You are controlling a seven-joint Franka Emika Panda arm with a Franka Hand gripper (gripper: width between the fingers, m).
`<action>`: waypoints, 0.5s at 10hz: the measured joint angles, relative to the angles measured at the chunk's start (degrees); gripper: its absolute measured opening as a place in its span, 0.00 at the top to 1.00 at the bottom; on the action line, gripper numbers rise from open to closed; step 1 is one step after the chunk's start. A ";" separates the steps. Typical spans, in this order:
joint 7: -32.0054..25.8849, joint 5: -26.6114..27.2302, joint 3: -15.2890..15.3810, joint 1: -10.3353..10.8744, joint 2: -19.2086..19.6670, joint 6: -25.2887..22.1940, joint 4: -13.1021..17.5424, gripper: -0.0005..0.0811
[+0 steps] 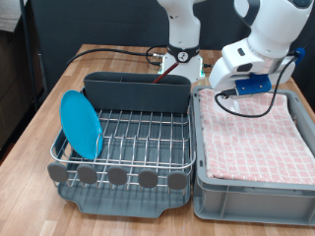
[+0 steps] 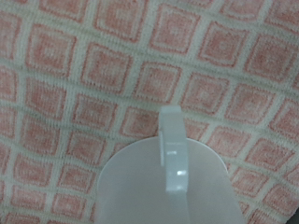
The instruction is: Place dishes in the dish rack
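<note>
The light-blue plate (image 1: 81,124) stands on edge in the left part of the silver wire dish rack (image 1: 138,138). My gripper (image 1: 219,88) hangs at the far left corner of the grey bin, low over the pink checked cloth. In the wrist view a white cup with its handle shows, with the cloth right behind it. A slim dark line (image 1: 160,83) lies at the rack's grey trough (image 1: 133,90); I cannot tell whether it is the wooden spoon.
The grey rectangular bin (image 1: 246,192) with the pink checked cloth (image 1: 254,133) fills the exterior view's right. The robot base (image 1: 182,59) and cables stand behind the rack. The wooden table (image 1: 39,118) shows at the exterior view's left.
</note>
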 joint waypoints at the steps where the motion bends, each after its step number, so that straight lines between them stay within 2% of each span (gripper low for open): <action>1: -0.22 0.18 0.02 -0.01 0.21 0.60 -0.29 0.01; 5: -0.98 1.57 0.10 -0.03 1.48 1.93 -0.69 0.01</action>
